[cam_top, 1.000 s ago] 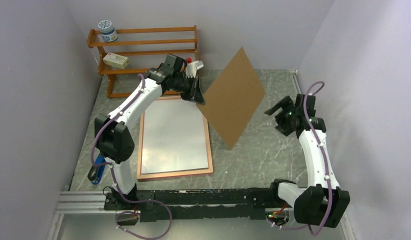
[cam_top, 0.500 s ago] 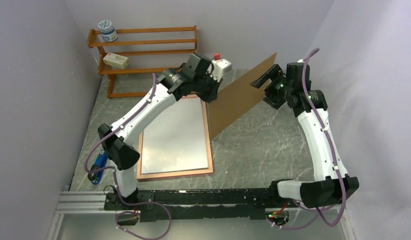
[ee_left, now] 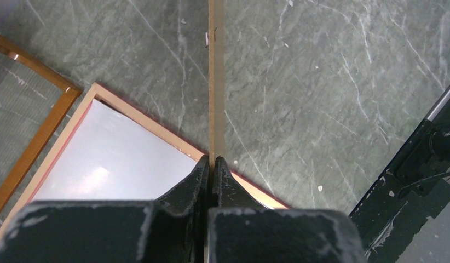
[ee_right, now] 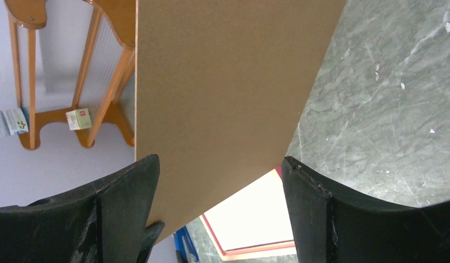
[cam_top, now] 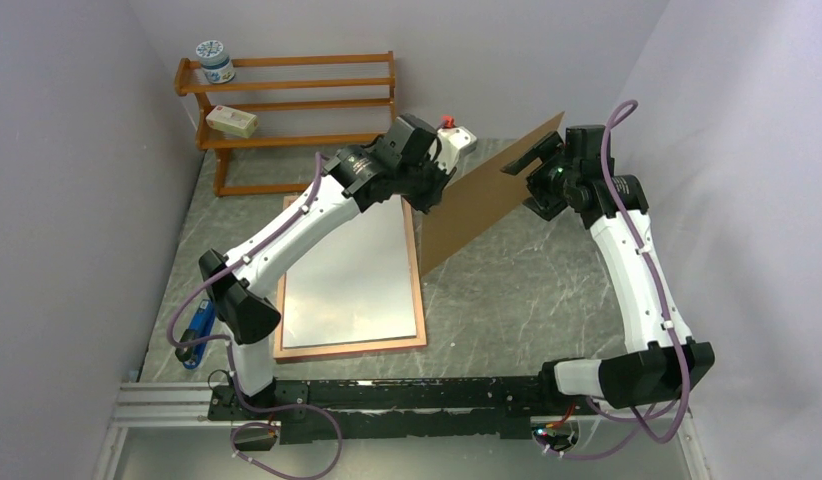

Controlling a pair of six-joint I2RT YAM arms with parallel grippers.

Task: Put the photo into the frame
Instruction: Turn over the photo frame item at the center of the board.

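The left gripper [ee_left: 212,162] has its fingers clamped together on the thin edge of the brown backing sheet [cam_top: 484,199], holding it up on edge above the table [cam_top: 527,300]. The right gripper [ee_right: 220,167] has its fingers wide apart around the sheet's far right corner, gripping nothing. The frame [cam_top: 421,290] lies back-up at the left, and the white sheet inside it is probably the photo [cam_top: 347,265], face down. Held by one narrow pinch, the board could pivot or slip, dropping onto the photo or knocking the frame askew

Left claw [ee_left: 212,162] swung the brown board [cam_top: 482,205] rightward; right claw [ee_right: 220,161] rose up to its far corner
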